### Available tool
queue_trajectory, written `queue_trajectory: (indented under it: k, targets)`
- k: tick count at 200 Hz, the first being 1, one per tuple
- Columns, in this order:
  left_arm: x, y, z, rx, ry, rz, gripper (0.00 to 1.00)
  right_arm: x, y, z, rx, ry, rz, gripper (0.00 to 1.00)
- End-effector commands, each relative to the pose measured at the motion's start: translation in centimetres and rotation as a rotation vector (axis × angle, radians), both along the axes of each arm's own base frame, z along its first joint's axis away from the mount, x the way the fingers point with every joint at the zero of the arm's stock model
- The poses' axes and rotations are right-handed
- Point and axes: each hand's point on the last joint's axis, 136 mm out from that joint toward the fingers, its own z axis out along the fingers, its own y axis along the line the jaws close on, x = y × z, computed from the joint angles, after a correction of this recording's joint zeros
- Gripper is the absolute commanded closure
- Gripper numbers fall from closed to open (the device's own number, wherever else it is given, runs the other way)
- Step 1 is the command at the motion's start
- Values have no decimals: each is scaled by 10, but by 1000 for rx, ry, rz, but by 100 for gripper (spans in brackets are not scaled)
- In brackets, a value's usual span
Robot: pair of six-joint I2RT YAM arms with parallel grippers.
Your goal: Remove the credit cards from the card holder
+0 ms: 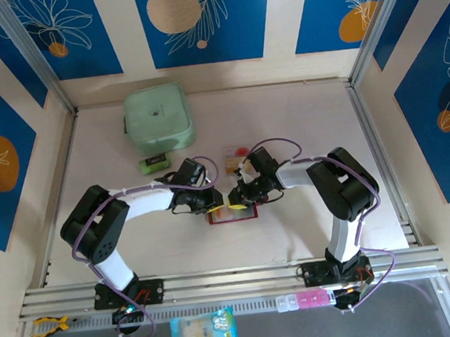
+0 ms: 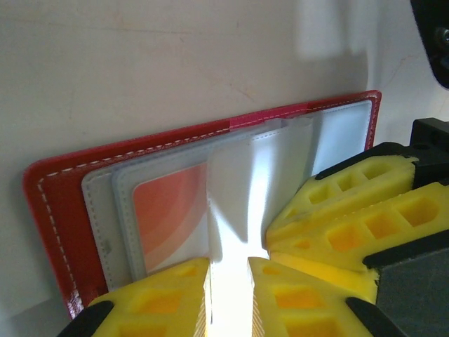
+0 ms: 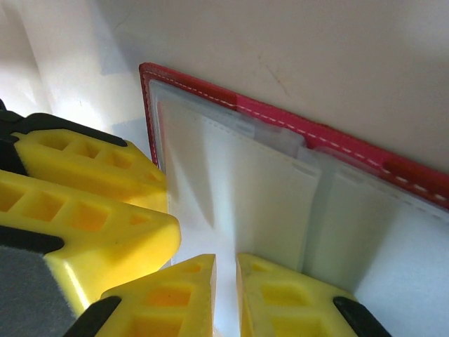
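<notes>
Standing part open at one pale sleeve [image 2: 235, 189] is what the left tool [image 2: 229, 277] appears to be doing. Its jaws stand narrow, with that leaf rising from the card holder [image 2: 52, 210] and passing between them. The holder lies open on the desk [image 1: 300, 122] at the centre of the overhead frame, both tools meeting over it. The right tool [image 3: 226, 272] is narrow too, low over the sleeves at the bottom of its own view; whether it grips anything I cannot tell. The two tools sit just beside each other, so room is tight.

An orange card [image 2: 172, 214] sits inside a sleeve at the lower left of the left wrist view. A whitish card [image 1: 236, 154] with a red mark lies on the desk just above the tools in the overhead frame, apart from the holder.

To do this step well, I judge that one tool should pin the red cover flat while the other takes the card's own edge — not the plastic around it — and draws it straight along the sleeve toward its open side. Pulling up on plastic alone would likely lift the whole holder.
</notes>
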Motion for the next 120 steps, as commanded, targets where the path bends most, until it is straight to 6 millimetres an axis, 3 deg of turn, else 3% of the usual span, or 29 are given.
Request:
queue_trajectory:
  k: [1, 36, 72, 120]
  targets:
    - [2, -9, 8, -26, -5, -12, 79, -7, -2, -5, 8, 35, 8, 84]
    - [3, -11, 12, -41, -10, -12, 79, -7, -3, 0, 16, 27, 6, 84]
    - [3, -14, 22, -53, -20, -18, 79, -3, -5, 19, 26, -15, -14, 80]
    - [3, -22, 34, -69, -31, -34, 78, 6, -22, 42, 7, -66, -67, 80]
